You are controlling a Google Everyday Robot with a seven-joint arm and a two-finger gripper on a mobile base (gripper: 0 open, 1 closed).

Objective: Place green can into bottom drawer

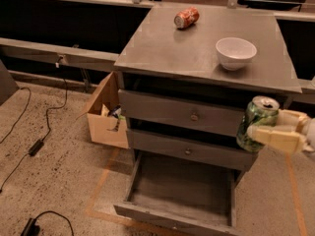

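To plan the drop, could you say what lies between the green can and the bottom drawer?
Camera view: the gripper, right of the cabinet, holds the green can; only the middle drawer's front corner lies between it and the bottom drawer.

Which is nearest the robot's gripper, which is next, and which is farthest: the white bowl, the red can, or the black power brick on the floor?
The gripper holds the green can by the cabinet's right side.
1. White bowl: on the cabinet top, just above the gripper.
2. Red can: lying at the back of the top.
3. Black power brick: on the floor, far left.
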